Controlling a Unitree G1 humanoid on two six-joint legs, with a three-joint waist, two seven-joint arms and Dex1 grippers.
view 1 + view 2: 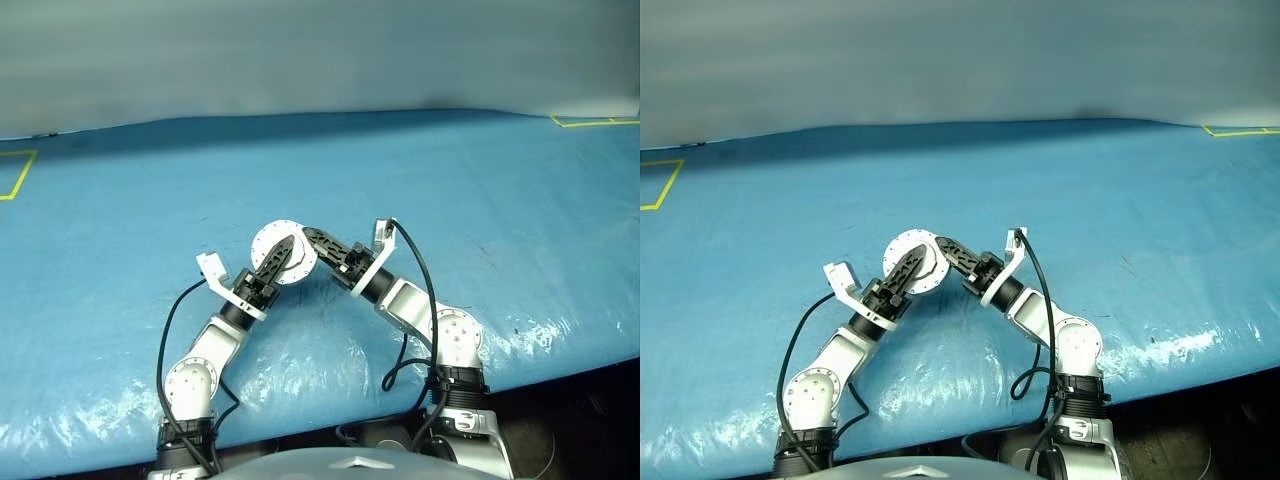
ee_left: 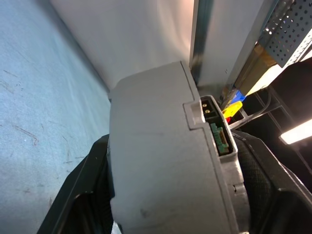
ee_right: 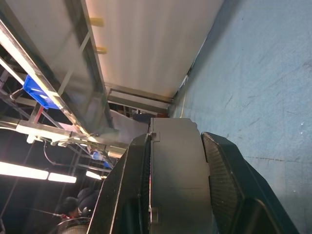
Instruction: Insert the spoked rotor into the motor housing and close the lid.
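Note:
The motor housing (image 1: 270,240), a round silver-grey disc with small holes round its rim, hangs above the blue table between both grippers. My left gripper (image 1: 288,246) reaches up from the left, one black finger lying across the light face. In the left wrist view its fingers (image 2: 73,200) press both sides of the grey housing (image 2: 161,161), which carries a small connector. My right gripper (image 1: 308,236) comes from the right and is shut on the housing's edge (image 3: 178,175). The spoked rotor is hidden. I cannot tell whether the lid is on the housing.
The blue plastic-covered table (image 1: 480,220) stretches wide on all sides. Yellow tape marks lie at its far left (image 1: 15,175) and far right (image 1: 590,122). The table's front edge (image 1: 560,365) runs close by my right arm. Black cables loop from both wrists.

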